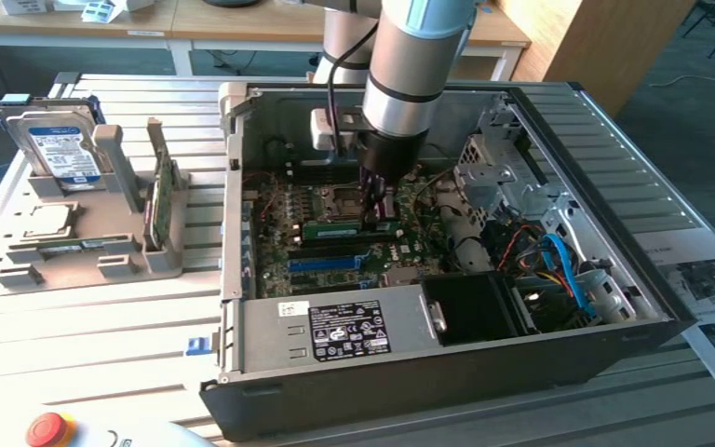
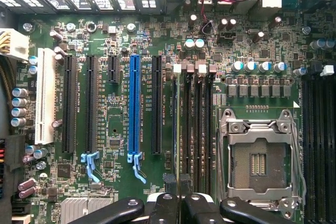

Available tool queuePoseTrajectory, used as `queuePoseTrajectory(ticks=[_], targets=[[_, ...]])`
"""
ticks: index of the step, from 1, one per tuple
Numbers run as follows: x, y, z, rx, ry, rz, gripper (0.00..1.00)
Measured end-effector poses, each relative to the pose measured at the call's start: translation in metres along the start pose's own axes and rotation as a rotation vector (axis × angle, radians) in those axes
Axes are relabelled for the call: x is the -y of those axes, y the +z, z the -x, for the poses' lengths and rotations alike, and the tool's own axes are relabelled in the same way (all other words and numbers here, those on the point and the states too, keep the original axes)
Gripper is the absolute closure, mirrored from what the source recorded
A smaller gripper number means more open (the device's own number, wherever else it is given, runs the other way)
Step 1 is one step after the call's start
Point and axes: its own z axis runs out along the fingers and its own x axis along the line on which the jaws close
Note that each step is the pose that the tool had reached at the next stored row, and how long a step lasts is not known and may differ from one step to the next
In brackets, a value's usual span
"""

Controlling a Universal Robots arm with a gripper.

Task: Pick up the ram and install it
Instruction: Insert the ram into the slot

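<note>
- Red button (image 1: 49, 428) at the near edge of the table (image 1: 97, 321).
- Open computer case (image 1: 482, 368) on the table. The power supply (image 1: 332, 331) is nearest, with the blue slot (image 1: 332, 264) just beyond it.
- Hand (image 1: 380, 216) is down inside the case, closed on the ram (image 1: 339, 226).
- The ram stands edge-down along the dark memory slots (image 2: 198, 129), between the blue slot and the CPU socket (image 1: 339, 198). Cannot tell if it is fully seated.
- Towards the exterior view's left, apart from the case, a grey rack (image 1: 122, 251) holds a hard drive (image 1: 57, 149) and a green card (image 1: 156, 191) on edge.

Slatted table (image 1: 109, 321): computer case (image 1: 395, 396), holder (image 1: 97, 267) (grey)
</note>
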Motion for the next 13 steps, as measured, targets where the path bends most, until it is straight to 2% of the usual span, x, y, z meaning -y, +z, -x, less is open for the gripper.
queuePoseTrajectory(ticks=[13], targets=[[0.0001, 0.0024, 0.0000, 0.0000, 0.000, 0.0000, 0.88]])
